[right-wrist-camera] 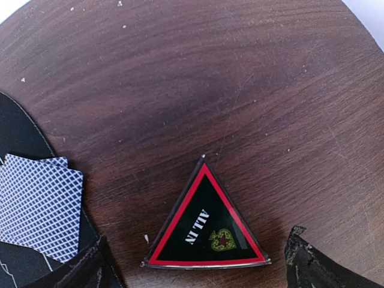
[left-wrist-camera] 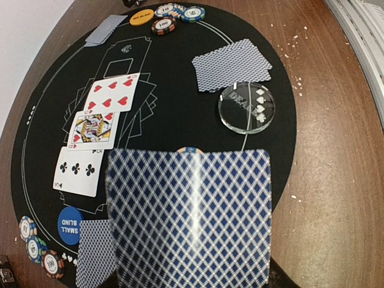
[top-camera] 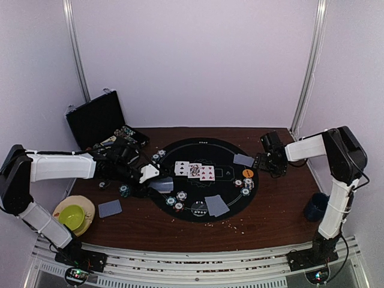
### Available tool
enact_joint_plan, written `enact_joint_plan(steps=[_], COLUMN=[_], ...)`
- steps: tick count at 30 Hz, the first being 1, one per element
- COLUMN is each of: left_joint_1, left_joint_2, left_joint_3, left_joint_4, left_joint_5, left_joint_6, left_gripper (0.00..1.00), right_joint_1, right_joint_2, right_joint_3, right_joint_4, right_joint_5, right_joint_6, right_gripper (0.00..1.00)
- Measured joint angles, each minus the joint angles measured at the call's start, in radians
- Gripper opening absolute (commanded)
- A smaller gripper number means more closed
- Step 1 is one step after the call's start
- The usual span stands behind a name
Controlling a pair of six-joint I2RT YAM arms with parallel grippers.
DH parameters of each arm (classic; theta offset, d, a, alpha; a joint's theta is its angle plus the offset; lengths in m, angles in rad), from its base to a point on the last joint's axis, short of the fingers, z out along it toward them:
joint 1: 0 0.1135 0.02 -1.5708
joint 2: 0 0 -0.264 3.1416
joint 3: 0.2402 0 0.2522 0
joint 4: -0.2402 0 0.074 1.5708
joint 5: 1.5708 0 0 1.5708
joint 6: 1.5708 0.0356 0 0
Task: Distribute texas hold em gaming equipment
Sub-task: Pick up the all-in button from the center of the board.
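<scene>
The left gripper (top-camera: 149, 174) is clenched on a blue-backed card (left-wrist-camera: 189, 219), held over the left side of the round black mat (top-camera: 198, 211). A chip (left-wrist-camera: 189, 149) peeks out past the card's far edge. Beyond lie the clear dealer disc (left-wrist-camera: 246, 110) and a face-down pair (left-wrist-camera: 232, 63), with three face-up cards (left-wrist-camera: 96, 138) alongside. The blue small-blind disc (left-wrist-camera: 70, 225) and a row of chips (left-wrist-camera: 37, 247) sit by the mat's rim. The right gripper (right-wrist-camera: 201, 267) is spread wide and empty above the triangular all-in marker (right-wrist-camera: 204, 222) on the bare tabletop (right-wrist-camera: 240, 90). A black case (top-camera: 96, 120) stands open at the far left.
</scene>
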Motion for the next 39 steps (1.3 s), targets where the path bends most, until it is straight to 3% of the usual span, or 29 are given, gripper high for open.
enact_joint_plan(steps=[15, 24, 39], left_joint_1=[0.0, 0.0, 0.0], left_joint_2=[0.004, 0.004, 0.004], left_joint_3=[0.0, 0.0, 0.0], left_joint_4=[0.0, 0.0, 0.0], left_joint_5=[0.0, 0.0, 0.0], left_joint_6=[0.0, 0.0, 0.0], left_gripper=[0.53, 0.53, 0.53], right_joint_1=[0.0, 0.0, 0.015], right_joint_2=[0.051, 0.06, 0.058], right_joint_3=[0.051, 0.055, 0.053], right_joint_4=[-0.024, -0.022, -0.027], right_joint_5=[0.003, 0.024, 0.034], right_joint_6=[-0.015, -0.018, -0.018], right_gripper=[1.0, 0.9, 0.94])
